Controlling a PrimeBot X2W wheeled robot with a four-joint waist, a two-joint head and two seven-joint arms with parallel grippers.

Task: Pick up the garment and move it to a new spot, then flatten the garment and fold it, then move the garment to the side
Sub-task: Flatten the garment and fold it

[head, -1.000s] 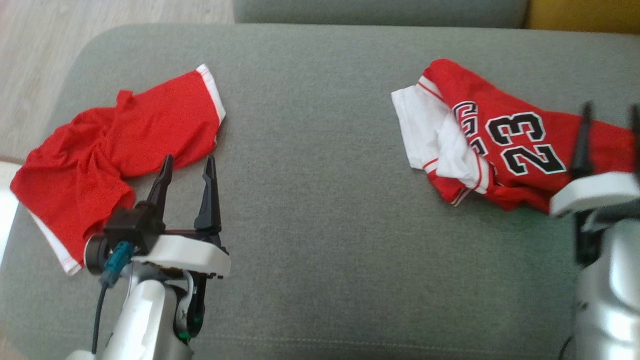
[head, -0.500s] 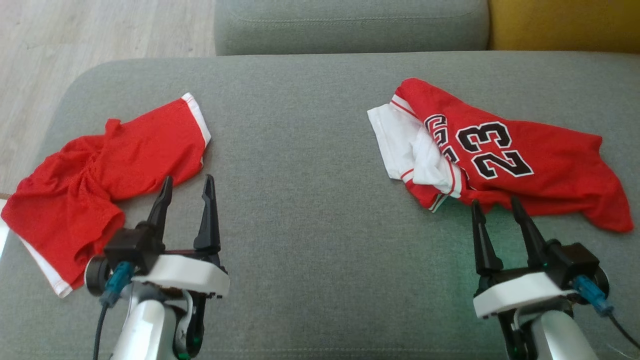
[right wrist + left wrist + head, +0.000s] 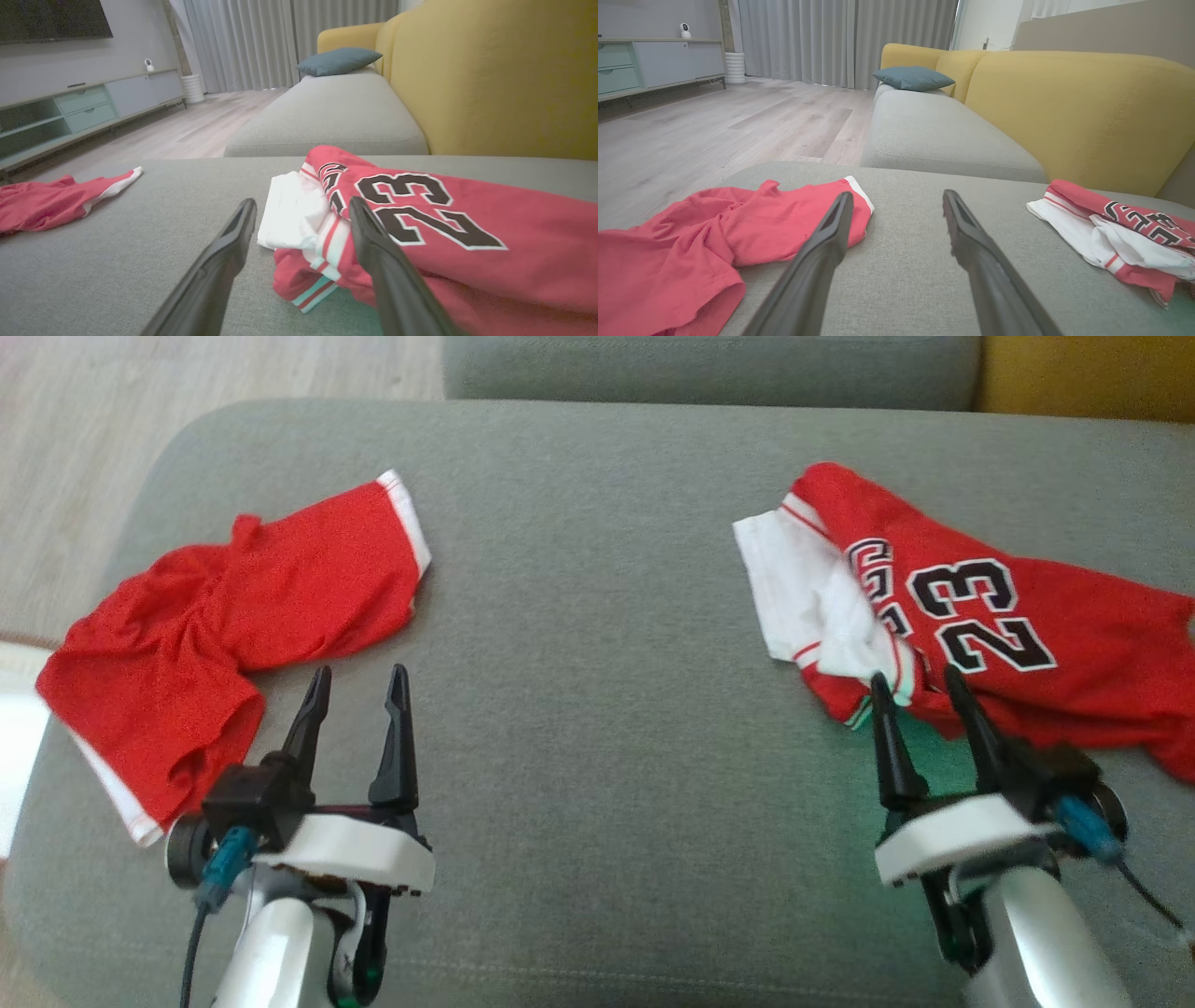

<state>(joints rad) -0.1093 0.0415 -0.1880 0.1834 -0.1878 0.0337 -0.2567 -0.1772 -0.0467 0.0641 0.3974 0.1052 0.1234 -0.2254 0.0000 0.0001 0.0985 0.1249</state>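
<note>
A crumpled red jersey [image 3: 1027,616] with a black "23" and a white inside lies on the right of the grey cushion [image 3: 607,728]. My right gripper [image 3: 913,677] is open, its tips at the jersey's near left edge. In the right wrist view the right gripper [image 3: 302,202] frames the jersey's [image 3: 467,242] white fold and striped hem; I cannot tell whether it touches. Rumpled red shorts [image 3: 233,597] with white trim lie on the left. My left gripper [image 3: 360,672] is open, just in front of the shorts. The left gripper [image 3: 897,196] holds nothing, with the shorts [image 3: 691,242] to its left.
The cushion's left edge drops to a wooden floor [image 3: 75,448]. A second grey seat [image 3: 709,364] lies beyond, with a yellow sofa back [image 3: 1087,116] along the right and a blue pillow [image 3: 913,78] at the far end. Bare cushion lies between the two garments.
The head camera has shifted. My right gripper has drawn back from over the jersey's right part to its near left edge. The left gripper and both garments have stayed put.
</note>
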